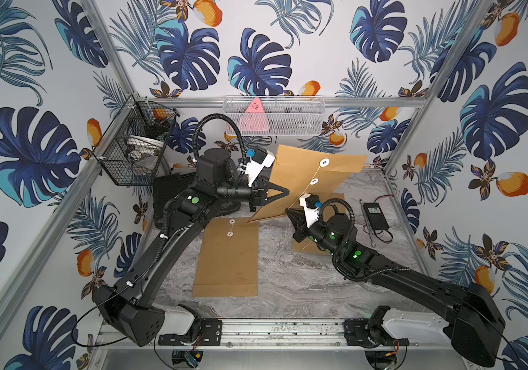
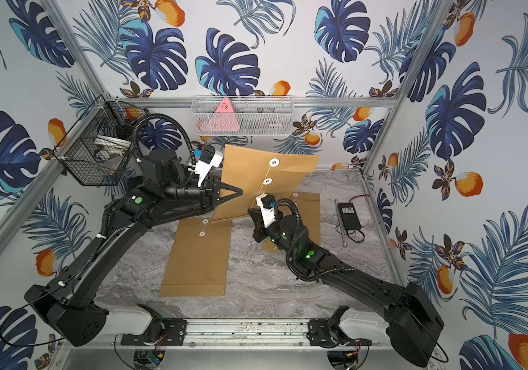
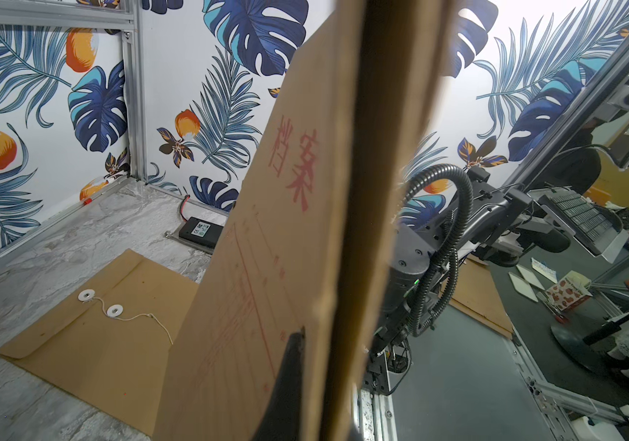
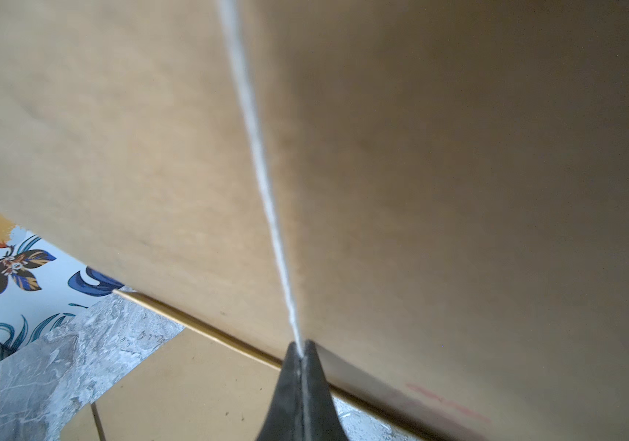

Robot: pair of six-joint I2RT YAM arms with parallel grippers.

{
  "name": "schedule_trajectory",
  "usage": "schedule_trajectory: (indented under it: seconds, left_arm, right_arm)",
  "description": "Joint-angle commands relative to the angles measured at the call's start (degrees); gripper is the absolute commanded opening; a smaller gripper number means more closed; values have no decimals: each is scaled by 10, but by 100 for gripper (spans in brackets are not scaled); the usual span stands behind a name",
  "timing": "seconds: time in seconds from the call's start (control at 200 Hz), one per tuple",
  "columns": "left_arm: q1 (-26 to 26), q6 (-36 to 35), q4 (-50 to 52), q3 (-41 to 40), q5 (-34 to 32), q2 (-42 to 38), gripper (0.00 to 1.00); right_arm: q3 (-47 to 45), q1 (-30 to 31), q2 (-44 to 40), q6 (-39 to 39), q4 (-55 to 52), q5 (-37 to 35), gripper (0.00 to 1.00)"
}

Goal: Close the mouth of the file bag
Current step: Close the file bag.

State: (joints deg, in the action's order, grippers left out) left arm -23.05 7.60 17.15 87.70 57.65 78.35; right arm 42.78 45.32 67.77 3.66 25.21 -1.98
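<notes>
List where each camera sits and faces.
Top views: overhead, front, looking down at the table; left arm and right arm show.
Left wrist: rides behind the left end effector, facing the held file bag, printed side.
Right wrist: behind the right end effector, shut on the string, close to the held file bag.
Shared: all show the held file bag.

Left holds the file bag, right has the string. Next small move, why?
Probably loop the right gripper around the lower disc: its jaws pinch the string, which runs taut from the upper disc straight past it, while the left gripper holds the file bag up.
</notes>
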Motion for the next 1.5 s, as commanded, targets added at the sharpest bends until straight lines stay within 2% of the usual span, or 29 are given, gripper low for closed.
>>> schedule_trajectory:
  seconds: [0.0, 0.16, 0.3, 0.676, 0.846, 1.206, 1.496]
  left_arm:
    - [0, 15, -33, -1, 24, -6, 0]
    - [1, 27, -37, -3, 12, -6, 0]
    - [2, 29, -27, -2, -6, -5, 0]
    - [11, 66, -41, -10, -35, 0, 0]
    - [12, 88, -58, -24, -34, -3, 0]
    - [21, 117, -73, -53, -28, -13, 0]
    - [26, 124, -65, -65, -29, -14, 0]
  right_arm:
    - [-4, -21, -16, 18, -13, 8, 0]
    - [-10, -50, -42, 27, -34, 5, 0]
    - [-10, -67, -71, 28, -67, -29, 0]
    - [15, -72, -135, 29, -147, -201, 0]
    - [39, -72, -135, 11, -165, -261, 0]
    - [91, -72, -109, -57, -184, -329, 0]
    - [120, -73, -96, -97, -181, -346, 0]
